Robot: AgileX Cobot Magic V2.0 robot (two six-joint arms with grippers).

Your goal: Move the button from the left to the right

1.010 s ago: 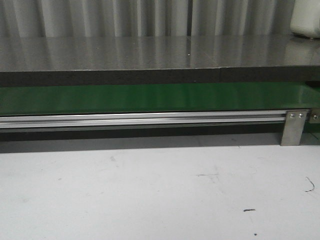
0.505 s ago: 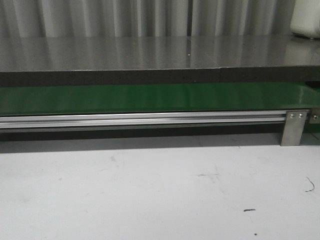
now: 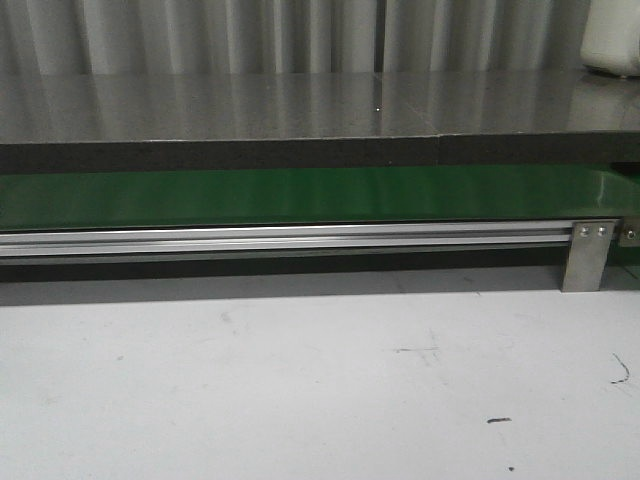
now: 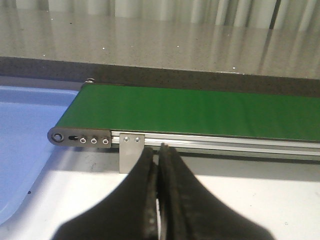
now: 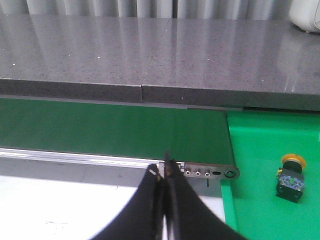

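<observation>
A small push-button (image 5: pixel 291 180) with a round orange-yellow mushroom cap on a black blocky body lies on a bright green tray (image 5: pixel 260 200) at the lower right of the right wrist view, its cap pointing toward the top of the frame and coloured markings showing on the body's upper face. It sits just beyond the end of the green conveyor belt (image 5: pixel 115 130), apart from the belt's grey end roller housing (image 5: pixel 210 173). Only this view shows the button; the front view and the left wrist view carry no sight of it.

The right gripper (image 5: pixel 164 172) rises from the bottom centre of its frame with black fingers pressed together, holding nothing. The left gripper (image 4: pixel 159 155) likewise has its fingers closed, tips touching and nothing between them.

The left wrist view alone shows a pale blue tray (image 4: pixel 25 145) at the left edge, beside the belt's other end (image 4: pixel 80 138). The front view shows neither gripper, only the belt (image 3: pixel 300 195), its aluminium rail (image 3: pixel 290 238), a metal bracket (image 3: pixel 588 255) at right and the scuffed white table (image 3: pixel 300 390). A grey speckled counter (image 5: pixel 160 55) runs behind the belt, with a white object (image 5: pixel 306 14) at its upper right corner.
</observation>
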